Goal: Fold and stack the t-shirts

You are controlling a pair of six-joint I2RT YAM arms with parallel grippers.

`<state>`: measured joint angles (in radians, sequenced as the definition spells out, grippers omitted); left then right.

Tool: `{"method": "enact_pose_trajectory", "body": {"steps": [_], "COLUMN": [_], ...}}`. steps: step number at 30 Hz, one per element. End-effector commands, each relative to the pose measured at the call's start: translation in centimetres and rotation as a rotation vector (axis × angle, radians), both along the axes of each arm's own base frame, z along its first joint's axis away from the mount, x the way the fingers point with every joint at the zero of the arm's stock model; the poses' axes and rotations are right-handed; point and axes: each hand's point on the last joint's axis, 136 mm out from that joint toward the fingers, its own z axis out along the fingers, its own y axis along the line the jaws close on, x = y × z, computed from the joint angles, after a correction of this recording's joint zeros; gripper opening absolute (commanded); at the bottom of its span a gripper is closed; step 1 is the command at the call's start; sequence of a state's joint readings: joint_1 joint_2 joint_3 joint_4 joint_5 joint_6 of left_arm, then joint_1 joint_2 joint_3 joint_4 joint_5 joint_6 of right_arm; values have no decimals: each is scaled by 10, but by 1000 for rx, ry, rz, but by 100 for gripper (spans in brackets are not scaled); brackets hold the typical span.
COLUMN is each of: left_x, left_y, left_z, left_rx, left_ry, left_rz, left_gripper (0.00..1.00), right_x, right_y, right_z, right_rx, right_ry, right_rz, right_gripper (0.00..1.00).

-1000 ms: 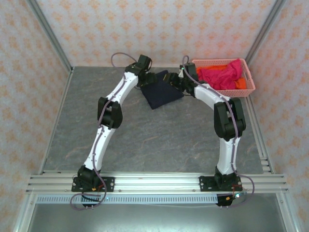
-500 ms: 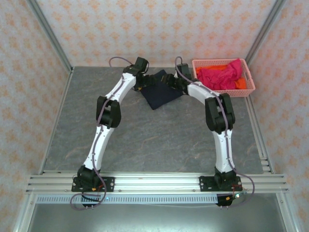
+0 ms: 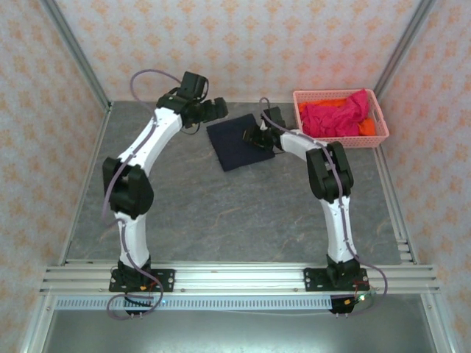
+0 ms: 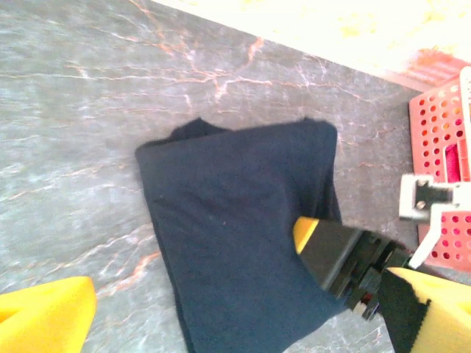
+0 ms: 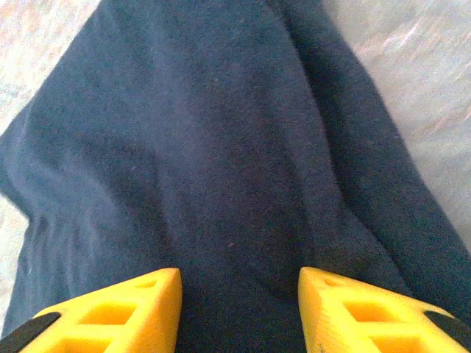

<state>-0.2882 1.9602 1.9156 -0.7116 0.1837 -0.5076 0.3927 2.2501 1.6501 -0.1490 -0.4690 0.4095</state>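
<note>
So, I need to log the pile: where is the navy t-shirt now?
In the top view the navy t-shirt lies folded at the far centre of the table, left of the pink basket, under the right gripper.

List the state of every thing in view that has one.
navy t-shirt, folded, flat on the table.
magenta-red t-shirt, crumpled in the basket.
orange t-shirt, bunched partly under the magenta-red one.
basket, upright, holding two shirts.
left gripper, open, apart from the navy t-shirt.
right gripper, open, over the navy t-shirt.

Walls [image 3: 243, 44]: pale pink wallpaper, small orange flower pattern
Table [image 3: 221, 213]: grey marbled top
Rails [image 3: 235, 276]: silver metal, along near edge
Light: even
</note>
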Motion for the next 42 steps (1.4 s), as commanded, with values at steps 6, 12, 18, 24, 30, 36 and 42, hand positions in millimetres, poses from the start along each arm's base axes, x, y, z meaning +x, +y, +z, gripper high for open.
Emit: {"method": "enact_pose_trajectory", "body": {"steps": [6,12,18,24,30,36,42], "left_x": [-37,-59,-71,-62,-69,-67,-57], "left_y": [21,-4,-32,-69,-46,4,43], "left_z": [-22,-45,-96,-150,-184,-196,-199], "left_rx": [210,424,524,571,682,620,577], "left_ry": [47,126,223,326,428,514,576], "left_rz": [53,47,-17,-122,-193,-209,-238], "left_gripper": [100,100,100,100,100,100,97], "right_x": [-46,-60,-91,-97,-95,-92,-89], "right_y": [26,-57,-121,-120,-119,-114,-108], "right_z": [75,102,117,118,119,114,112], "right_rx": [104,47,-83,-58,-61,-28,-5], "right_ry": [-101,-210,-308,-316,-318,-304,-289], "right_rz": [31,-186,-303,-290,-281,-276,-270], "right_gripper": [47,57,81,86,86,85,85]}}
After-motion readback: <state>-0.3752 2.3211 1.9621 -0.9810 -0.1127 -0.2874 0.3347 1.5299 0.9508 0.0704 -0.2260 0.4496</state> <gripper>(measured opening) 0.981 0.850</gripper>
